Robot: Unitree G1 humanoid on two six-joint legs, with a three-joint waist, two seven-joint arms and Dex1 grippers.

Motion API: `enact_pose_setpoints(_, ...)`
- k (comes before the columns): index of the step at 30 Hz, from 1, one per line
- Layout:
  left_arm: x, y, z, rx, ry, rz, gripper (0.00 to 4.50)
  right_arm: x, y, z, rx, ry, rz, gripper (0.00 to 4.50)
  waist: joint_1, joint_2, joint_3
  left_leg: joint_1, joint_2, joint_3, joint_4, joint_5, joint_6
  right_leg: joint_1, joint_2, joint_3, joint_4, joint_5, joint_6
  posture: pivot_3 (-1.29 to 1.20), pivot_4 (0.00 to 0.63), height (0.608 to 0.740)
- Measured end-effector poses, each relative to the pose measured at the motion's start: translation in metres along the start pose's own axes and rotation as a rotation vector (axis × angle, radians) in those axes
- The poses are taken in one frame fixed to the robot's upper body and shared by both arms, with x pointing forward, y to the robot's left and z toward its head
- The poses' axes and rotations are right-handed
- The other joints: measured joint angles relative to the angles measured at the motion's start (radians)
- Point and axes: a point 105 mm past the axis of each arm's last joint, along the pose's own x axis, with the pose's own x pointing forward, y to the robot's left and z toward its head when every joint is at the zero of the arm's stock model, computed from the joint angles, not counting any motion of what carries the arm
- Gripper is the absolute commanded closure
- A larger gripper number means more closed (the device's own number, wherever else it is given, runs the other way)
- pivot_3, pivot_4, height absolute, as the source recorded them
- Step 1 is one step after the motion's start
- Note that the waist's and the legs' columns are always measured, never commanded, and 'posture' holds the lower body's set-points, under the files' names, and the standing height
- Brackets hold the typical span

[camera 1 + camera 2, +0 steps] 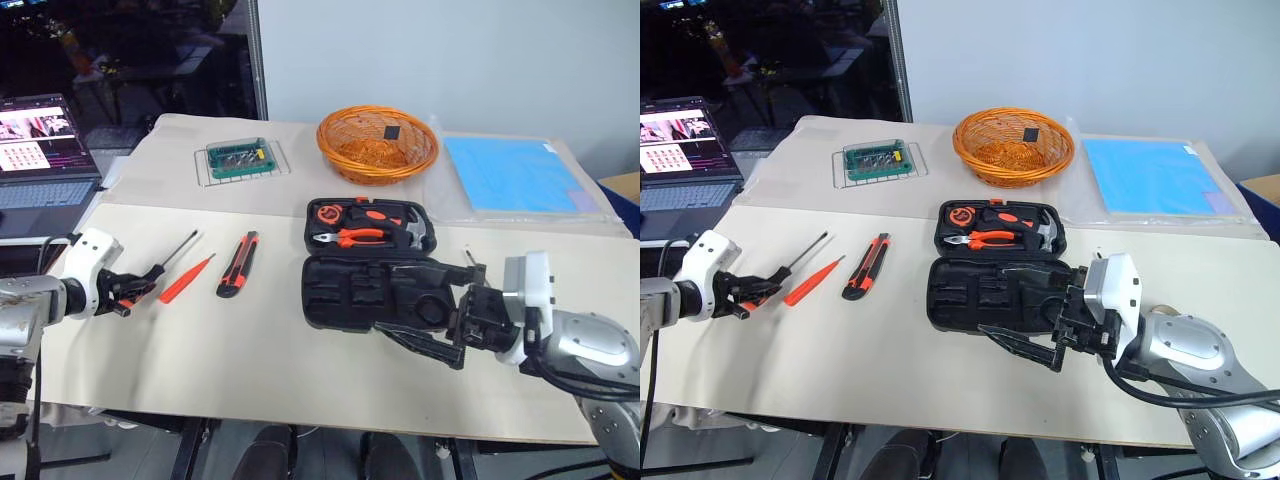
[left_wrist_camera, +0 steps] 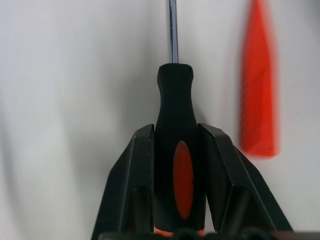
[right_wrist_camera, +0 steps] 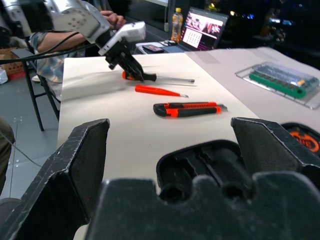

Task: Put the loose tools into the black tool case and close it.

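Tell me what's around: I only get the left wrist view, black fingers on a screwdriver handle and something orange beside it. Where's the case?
Observer: The case lies open on the table, off to the robot's right of that screwdriver.
Operator: Anything lying between them?
Observer: An orange screwdriver, then a knife.
Operator: And the other hand?
Observer: The right gripper hangs open by the case's near half.

Silver arms, white wrist housings, black cables, black two-fingered right pincer (image 1: 447, 345).
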Motion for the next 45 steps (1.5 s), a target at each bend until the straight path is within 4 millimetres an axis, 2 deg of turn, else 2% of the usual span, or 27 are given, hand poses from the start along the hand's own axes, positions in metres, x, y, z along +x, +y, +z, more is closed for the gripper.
enact_pose_setpoints(2,-0.003,-0.016,0.034,0.051,-0.088,-0.09,3.68,-0.009,-0.001,-0.004,0.015,0.016,-0.054,0.0,0.008,-0.001,0.0,-0.001,-0.001,0.0,0.001,0.0,0.0,0.001,0.0,0.0,0.0,0.0,0.0,0.0,0.15,0.74)
enact_pose_setpoints(4,-0.006,-0.043,0.074,0.136,-0.16,-0.214,3.68,-0.021,-0.002,-0.008,0.028,0.042,-0.119,0.0,0.013,-0.001,0.0,-0.001,-0.001,0.0,0.002,0.0,0.0,0.002,0.0,0.0,0.0,0.0,0.001,0.0,0.15,0.74)
enact_pose_setpoints(5,-0.003,-0.053,0.083,0.164,-0.163,-0.256,3.68,-0.026,-0.002,-0.009,0.032,0.052,-0.144,0.0,0.014,-0.001,0.0,0.001,-0.001,0.002,0.002,0.0,0.001,0.003,0.0,0.001,0.0,0.0,0.002,0.0,0.15,0.74)
enact_pose_setpoints(6,0.005,-0.078,0.097,0.236,-0.157,-0.357,3.68,-0.038,-0.002,-0.012,0.04,0.082,-0.2,0.0,0.022,0.0,0.0,0.001,-0.002,0.001,0.002,0.0,0.001,0.005,0.0,0.001,0.0,-0.001,0.004,0.0,0.15,0.74)
enact_pose_setpoints(7,0.009,-0.093,0.101,0.268,-0.153,-0.414,3.68,-0.042,-0.003,-0.014,0.042,0.095,-0.223,0.0,0.022,0.0,-0.001,0.002,-0.002,0.002,0.002,0.0,0.001,0.006,0.0,0.001,0.0,-0.001,0.004,0.0,0.15,0.74)
enact_pose_setpoints(9,0.04,-0.133,0.106,0.327,-0.127,-0.555,3.68,-0.061,-0.003,-0.017,0.05,0.153,-0.303,0.0,0.029,0.004,-0.002,0.002,-0.002,0.003,0.003,0.0,0.001,0.011,0.001,0.002,0.001,-0.004,0.009,0.0,0.15,0.74)
enact_pose_setpoints(10,0.049,-0.143,0.102,0.341,-0.106,-0.592,3.68,-0.066,-0.004,-0.016,0.05,0.166,-0.325,0.0,0.026,0.004,-0.002,0.002,0.0,0.005,0.005,0.0,0.001,0.011,0.003,0.003,0.001,-0.003,0.009,0.0,0.15,0.74)
enact_pose_setpoints(11,0.069,-0.162,0.1,0.373,-0.075,-0.639,3.68,-0.078,-0.003,-0.018,0.069,0.198,-0.361,0.0,0.027,0.003,-0.002,0.002,0.0,0.005,0.005,0.001,0.002,0.013,0.004,0.003,0.001,-0.003,0.008,0.0,0.15,0.74)
enact_pose_setpoints(13,0.099,-0.185,0.091,0.428,-0.014,-0.684,3.68,-0.093,-0.002,-0.017,0.087,0.237,-0.406,0.0,0.02,0.002,-0.001,0.002,0.003,0.006,0.007,0.005,0.009,0.013,0.006,0.003,0.001,-0.003,0.007,0.0,0.15,0.74)
enact_pose_setpoints(15,0.114,-0.191,0.086,0.452,0.024,-0.685,3.68,-0.101,0.0,-0.016,0.097,0.258,-0.422,0.0,-0.005,0.001,-0.001,0.002,0.006,0.007,0.006,0.005,0.009,0.011,0.006,0.004,0.0,-0.001,0.006,0.0,0.15,0.74)
enact_pose_setpoints(18,0.132,-0.2,0.093,0.503,0.047,-0.688,3.68,-0.112,0.002,-0.016,0.1,0.295,-0.461,0.0,-0.012,0.001,-0.001,0.001,0.006,0.007,0.005,0.005,0.009,0.01,0.007,0.003,0.001,-0.002,0.005,0.0,0.15,0.74)
enact_pose_setpoints(20,0.145,-0.209,0.097,0.542,0.057,-0.69,3.68,-0.114,0.004,-0.013,0.087,0.304,-0.471,0.0,-0.008,0.001,-0.001,0.001,0.007,0.007,0.005,0.005,0.009,0.01,0.006,0.003,0.001,-0.002,0.006,0.0,0.15,0.74)
enact_pose_setpoints(23,0.159,-0.213,0.09,0.585,0.095,-0.693,3.68,-0.11,0.007,-0.01,0.066,0.307,-0.473,0.0,-0.008,0.001,-0.001,0.001,0.006,0.008,0.005,0.005,0.01,0.009,0.006,0.004,0.0,-0.002,0.006,0.0,0.15,0.74)
enact_pose_setpoints(25,0.165,-0.208,0.083,0.605,0.128,-0.682,3.68,-0.106,0.009,-0.006,0.057,0.293,-0.475,0.0,-0.008,0.001,-0.001,0.0,0.006,0.008,0.005,0.005,0.01,0.008,0.006,0.004,0.0,-0.002,0.006,0.0,0.15,0.74)
enact_pose_setpoints(27,0.167,-0.209,0.086,0.643,0.127,-0.686,3.68,-0.103,0.01,-0.003,0.049,0.281,-0.472,0.0,-0.004,0.001,-0.001,-0.001,0.006,0.007,0.006,0.005,0.01,0.008,0.006,0.003,0.0,-0.002,0.006,0.0,0.15,0.74)
enact_pose_setpoints(29,0.173,-0.202,0.085,0.698,0.147,-0.653,3.68,-0.099,0.011,0.001,0.04,0.272,-0.477,0.0,-0.003,0.001,-0.001,-0.002,0.006,0.007,0.006,0.005,0.01,0.008,0.006,0.003,0.0,-0.002,0.006,0.0,0.15,0.74)
enact_pose_setpoints(36,0.184,-0.204,0.087,0.772,0.156,-0.647,3.68,-0.094,0.011,0.006,0.044,0.252,-0.487,0.0,-0.002,0.001,-0.001,-0.004,0.006,0.007,0.009,0.004,0.011,0.008,0.006,0.002,0.0,-0.002,0.007,0.0,0.15,0.74)
enact_pose_setpoints(38,0.186,-0.204,0.086,0.797,0.152,-0.643,2.68,-0.093,0.011,0.007,0.041,0.255,-0.491,0.0,-0.002,0.001,-0.001,-0.004,0.006,0.007,0.009,0.004,0.011,0.008,0.006,0.002,0.0,-0.001,0.007,0.0,0.15,0.74)
enact_pose_setpoints(39,0.187,-0.204,0.085,0.816,0.151,-0.646,2.49,-0.092,0.01,0.007,0.04,0.257,-0.492,0.0,-0.002,0.001,-0.001,-0.004,0.006,0.007,0.009,0.004,0.011,0.008,0.006,0.002,0.0,-0.001,0.007,0.0,0.15,0.74)
enact_pose_setpoints(40,0.187,-0.205,0.087,0.833,0.135,-0.652,2.05,-0.092,0.011,0.007,0.046,0.255,-0.494,0.0,-0.001,0.001,-0.001,-0.004,0.006,0.007,0.009,0.004,0.011,0.008,0.006,0.002,0.0,-0.001,0.007,0.0,0.15,0.74)
enact_pose_setpoints(41,0.185,-0.206,0.092,0.825,0.109,-0.659,1.82,-0.091,0.011,0.007,0.05,0.254,-0.49,0.0,-0.001,0.001,-0.001,-0.003,0.006,0.007,0.01,0.004,0.011,0.01,0.006,0.002,0.0,-0.001,0.008,0.0,0.15,0.74)
enact_pose_setpoints(44,0.17,-0.202,0.106,0.727,0.012,-0.697,1.82,-0.088,0.013,0.009,0.045,0.253,-0.483,0.0,-0.005,0.001,-0.001,-0.004,0.007,0.007,0.01,0.004,0.011,0.008,0.006,0.002,0.0,-0.001,0.008,0.0,0.15,0.74)
enact_pose_setpoints(45,0.159,-0.199,0.115,0.678,-0.036,-0.722,1.82,-0.088,0.013,0.009,0.047,0.256,-0.485,0.0,-0.008,0.001,-0.001,-0.004,0.007,0.007,0.01,0.004,0.011,0.008,0.006,0.002,0.0,0.0,0.008,0.0,0.15,0.74)
